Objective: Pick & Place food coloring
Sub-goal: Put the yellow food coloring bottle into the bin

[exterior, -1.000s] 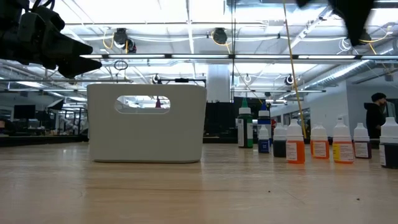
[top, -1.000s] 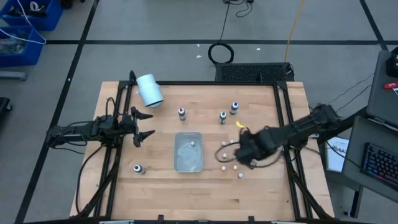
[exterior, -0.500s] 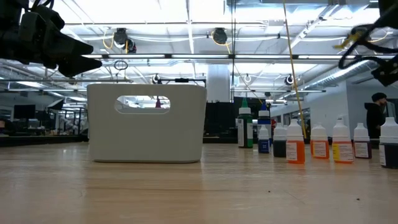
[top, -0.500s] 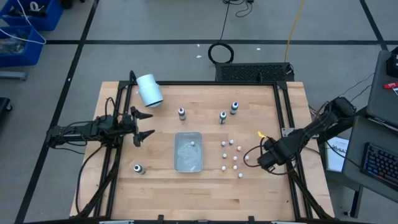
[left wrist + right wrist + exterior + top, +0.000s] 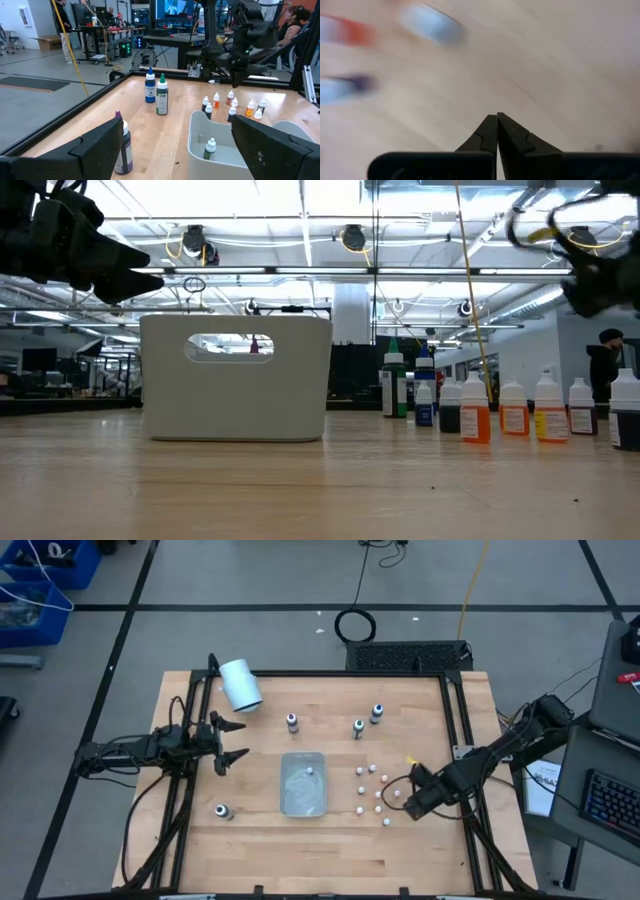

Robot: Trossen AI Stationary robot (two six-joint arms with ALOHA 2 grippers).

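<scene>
Several tiny food coloring bottles [image 5: 374, 790] stand upright in a loose cluster on the wooden table, right of the whitish-gray tray [image 5: 290, 798]; the left wrist view shows them [image 5: 232, 106] too. One small bottle [image 5: 309, 771] stands inside the tray. My right gripper [image 5: 409, 807] hangs shut just right of the cluster, pointing steeply down at bare wood [image 5: 496, 116] and holding nothing. My left gripper [image 5: 228, 743] waits open at the table's left side, level, above the table.
Larger bottles stand at the far middle [image 5: 292, 722] [image 5: 358, 728] [image 5: 377, 713] and near left [image 5: 222, 810]. A big white cylinder [image 5: 240, 686] lies at the far left corner. Bare wood lies along the near edge.
My right gripper has drawn away from above the small bottles toward the table's right edge, sunk lower and tipped steeper, then come back a little toward the cluster. The bottles stand as before.
</scene>
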